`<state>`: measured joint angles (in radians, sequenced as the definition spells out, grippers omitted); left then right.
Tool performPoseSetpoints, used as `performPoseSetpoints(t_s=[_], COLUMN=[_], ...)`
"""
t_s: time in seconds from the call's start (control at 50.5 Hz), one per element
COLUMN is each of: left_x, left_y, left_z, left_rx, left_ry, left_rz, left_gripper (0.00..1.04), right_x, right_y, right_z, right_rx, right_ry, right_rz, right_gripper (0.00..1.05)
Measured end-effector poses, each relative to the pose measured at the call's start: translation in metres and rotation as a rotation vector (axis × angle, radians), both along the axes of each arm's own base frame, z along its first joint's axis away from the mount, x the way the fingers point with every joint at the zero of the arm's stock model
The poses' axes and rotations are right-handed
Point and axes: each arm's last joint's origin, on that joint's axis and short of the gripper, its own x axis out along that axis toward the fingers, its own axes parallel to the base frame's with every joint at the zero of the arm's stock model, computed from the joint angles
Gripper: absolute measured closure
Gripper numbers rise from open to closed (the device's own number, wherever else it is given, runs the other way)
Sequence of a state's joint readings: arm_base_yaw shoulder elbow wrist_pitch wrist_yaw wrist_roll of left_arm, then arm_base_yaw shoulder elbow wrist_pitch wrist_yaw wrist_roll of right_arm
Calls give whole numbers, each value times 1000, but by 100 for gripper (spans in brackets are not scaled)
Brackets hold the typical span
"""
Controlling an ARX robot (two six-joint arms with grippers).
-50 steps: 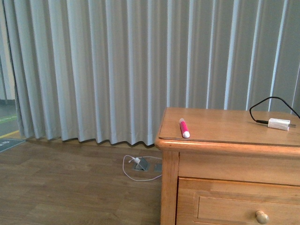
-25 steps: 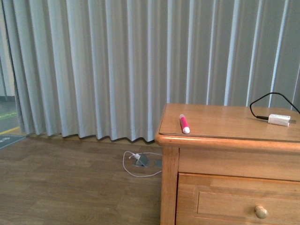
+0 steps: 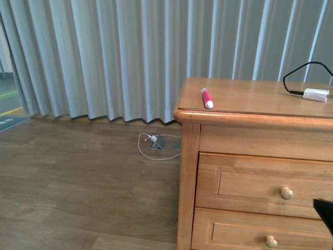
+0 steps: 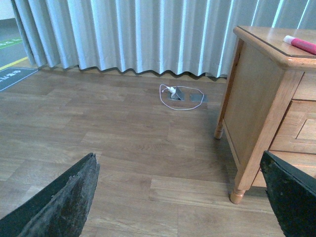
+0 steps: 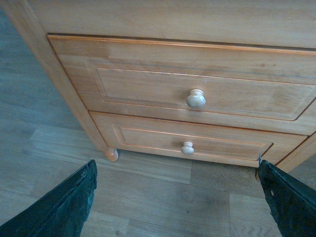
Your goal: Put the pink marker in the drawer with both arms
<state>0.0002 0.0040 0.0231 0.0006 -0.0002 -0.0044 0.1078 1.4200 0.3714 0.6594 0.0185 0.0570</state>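
The pink marker (image 3: 206, 98) with a white cap lies on top of the wooden cabinet near its front left corner. It also shows in the left wrist view (image 4: 299, 43). Two shut drawers are below: the upper drawer (image 3: 263, 183) with a round knob (image 3: 286, 193) and a lower drawer (image 3: 260, 234). In the right wrist view the upper drawer (image 5: 148, 84) and its knob (image 5: 196, 98) face my open, empty right gripper (image 5: 180, 197), low above the floor. My left gripper (image 4: 182, 197) is open and empty over the floor left of the cabinet. A black gripper tip (image 3: 325, 211) shows at the front view's right edge.
A white adapter (image 3: 316, 95) with a black cable lies on the cabinet's top at the right. A white cord and a floor socket (image 3: 158, 143) lie on the wooden floor by the grey curtain (image 3: 130, 57). The cabinet's leg (image 4: 238, 195) stands near my left gripper.
The front view has tilted down and shifted: the cabinet sits higher in the picture, both drawers now show, and a black gripper tip has come in at the lower right.
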Motion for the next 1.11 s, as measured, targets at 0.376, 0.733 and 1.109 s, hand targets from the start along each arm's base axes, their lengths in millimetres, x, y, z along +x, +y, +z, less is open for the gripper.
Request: performPoseSetpoints(t_s=[0.376,0.733,1.109], left_x=[0,0,0], left_y=[0,0,0], left_z=[0,0,0], left_rx=[0,0,0], left_ry=[0,0,0], left_rz=[0,0,0], left_gripper=[6,6,6], right_x=[91,138,155], right_y=[14,5,-1], right_z=[-40,-72,-85], right_rx=[-46,-61,-65], right_ry=[30,45,37], right_rz=[-56,-128,-155], right_gripper=[8,8,8])
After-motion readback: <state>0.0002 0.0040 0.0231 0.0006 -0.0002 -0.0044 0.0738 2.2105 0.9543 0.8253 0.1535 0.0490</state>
